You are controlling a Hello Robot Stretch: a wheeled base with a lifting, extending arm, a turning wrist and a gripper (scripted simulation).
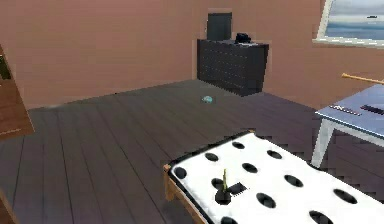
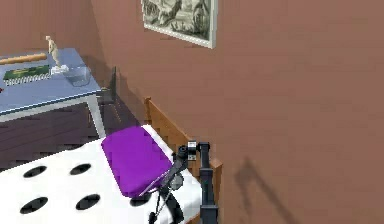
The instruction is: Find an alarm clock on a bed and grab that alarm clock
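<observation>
1. One small dark blob (image 1: pixel 225 192) with a thin pale stick rising from it lies on the bed (image 1: pixel 310 166). It sits on the white, black-dotted cover toward the bed's left end in the forward view. It is too small to tell whether it is the alarm clock.
2. The gripper (image 2: pixel 166 192) stands at the end of the arm (image 2: pixel 206 196), just beside the purple pillow (image 2: pixel 133 160). With the cover behind it, I cannot tell whether it holds anything.
3. The wooden headboard (image 2: pixel 172 128) runs along the brown wall, below a framed picture (image 2: pixel 180 20).
4. A blue-grey table (image 2: pixel 70 92) stands near the bed, with a strip of dark floor between them.
5. Dark plank floor (image 1: pixel 110 140) lies open up to a dark dresser (image 1: pixel 232 65), with a small pale blue thing (image 1: pixel 207 99) on the floor before it.
</observation>
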